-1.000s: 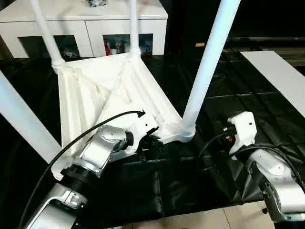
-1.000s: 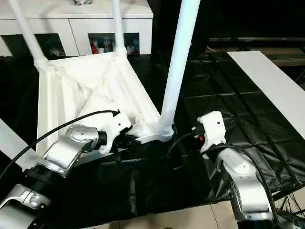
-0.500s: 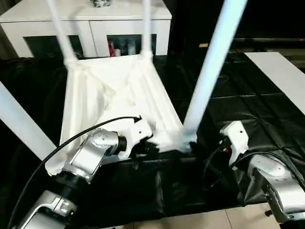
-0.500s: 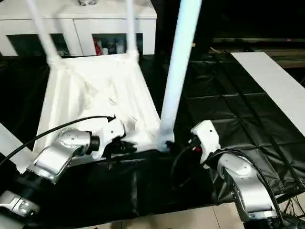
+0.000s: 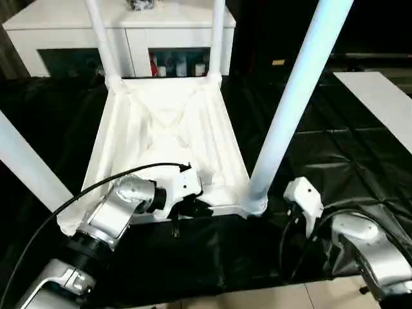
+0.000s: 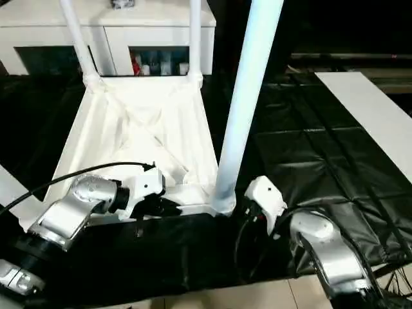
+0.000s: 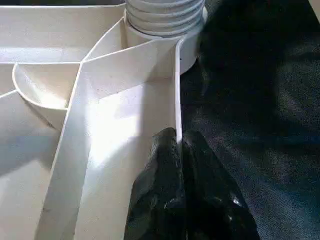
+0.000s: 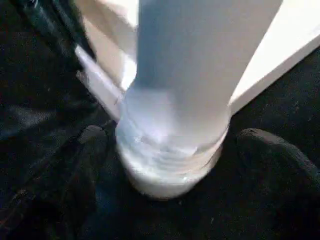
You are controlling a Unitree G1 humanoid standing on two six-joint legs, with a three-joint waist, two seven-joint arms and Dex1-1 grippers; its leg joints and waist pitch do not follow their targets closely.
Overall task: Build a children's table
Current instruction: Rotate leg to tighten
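Swung squarer to the robot since a second ago, the upturned tabletop (image 5: 170, 138) now lies with its near rim roughly level across the black sheet (image 5: 335, 141), and the right gripper (image 8: 170, 150) has moved in from beside the corner to straddle the near-right leg (image 5: 293, 103) at its base. The children's table rests ribbed side up, all four legs standing in their corner sockets, in front of a white cabinet (image 5: 122, 35). The left gripper (image 7: 179, 150) is pinched tight on the thin near rim, one finger inside the wall and one outside, a little way along from the near-right socket (image 7: 165, 20). The right gripper's fingers (image 8: 272, 150) are spread wide on either side of the leg's ringed foot, apparently not yet touching it. Thin-walled moulded plastic of this kind is likely light and stiff but smooth, so the tall legs could lever the piece over if pushed high up. The firmest holds look to be low on a leg near its socket, or on the rim beside a rib, where the wall should flex least.
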